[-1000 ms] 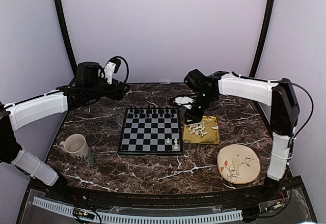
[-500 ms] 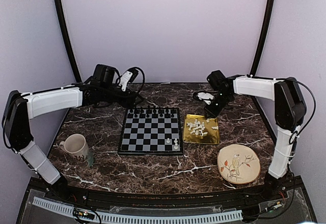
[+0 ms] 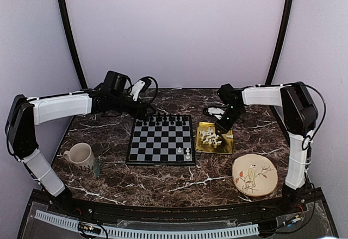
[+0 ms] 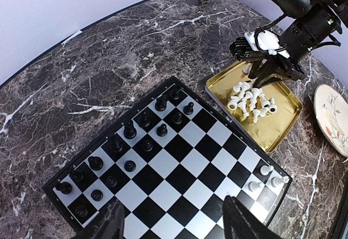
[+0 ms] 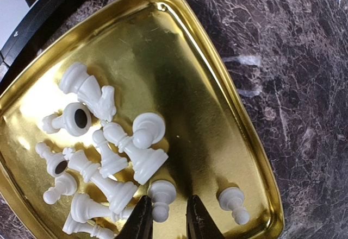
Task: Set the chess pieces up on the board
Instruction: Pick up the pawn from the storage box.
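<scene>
The board (image 3: 157, 141) lies mid-table, with black men along its far two rows. Three white chess pieces (image 4: 266, 169) stand at its near right corner. Several more white chess pieces (image 5: 109, 157) lie heaped in the gold tray (image 5: 217, 87) right of the board. My right gripper (image 5: 168, 209) hangs low over the tray. It is narrowly open astride a lying white pawn (image 5: 161, 191): the left finger touches it, the right finger stands just clear. My left gripper (image 4: 174, 222) is open and empty above the board (image 4: 179, 179), by its far left corner (image 3: 142, 110).
A cream mug (image 3: 81, 156) stands left of the board. A round bird-painted plate (image 3: 254, 175) lies at the near right. One more white pawn (image 5: 234, 202) lies apart near the tray's rim. The black men (image 4: 130, 141) crowd the board's far rows.
My right gripper drew back past the tray, then came down over the heap of white pieces. The left arm swung right to the board's far left corner, and its jaws narrowed slightly.
</scene>
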Controlling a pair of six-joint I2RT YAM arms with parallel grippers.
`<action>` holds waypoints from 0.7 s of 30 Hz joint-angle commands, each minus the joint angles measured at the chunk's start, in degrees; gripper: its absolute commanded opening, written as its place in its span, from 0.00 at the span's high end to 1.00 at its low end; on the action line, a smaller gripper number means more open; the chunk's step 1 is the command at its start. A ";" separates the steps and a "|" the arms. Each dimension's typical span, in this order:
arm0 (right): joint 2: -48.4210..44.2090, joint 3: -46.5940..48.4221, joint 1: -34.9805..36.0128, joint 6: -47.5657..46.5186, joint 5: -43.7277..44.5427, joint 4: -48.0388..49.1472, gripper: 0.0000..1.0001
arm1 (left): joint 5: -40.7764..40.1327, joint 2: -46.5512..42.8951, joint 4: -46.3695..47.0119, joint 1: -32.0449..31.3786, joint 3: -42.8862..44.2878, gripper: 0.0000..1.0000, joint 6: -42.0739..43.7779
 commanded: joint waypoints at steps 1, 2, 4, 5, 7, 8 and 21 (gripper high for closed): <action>0.74 1.31 -0.20 0.05 -1.06 0.14 0.81 | 0.95 0.21 -0.94 -0.36 1.90 0.36 0.29; 0.84 1.33 -0.20 0.00 -1.16 0.13 0.84 | 1.02 0.23 -0.93 -0.37 1.95 0.36 0.29; 0.70 1.46 -0.17 -0.03 -1.54 0.17 0.88 | 1.11 0.32 -1.03 -0.42 1.95 0.36 0.21; 0.57 1.50 -0.20 -0.09 -1.69 0.19 0.89 | 1.07 0.40 -1.03 -0.45 1.99 0.36 0.20; 0.18 1.68 -0.20 -0.14 -1.47 0.11 0.93 | 1.06 0.45 -1.12 -0.49 2.06 0.36 0.20; -0.11 1.69 -0.20 -0.16 -1.23 0.15 0.94 | 1.06 0.47 -1.11 -0.50 2.08 0.36 0.22; -6.44 2.50 -0.54 -0.77 -1.05 -1.02 0.97 | 1.42 0.13 -1.67 -0.68 2.44 0.35 0.02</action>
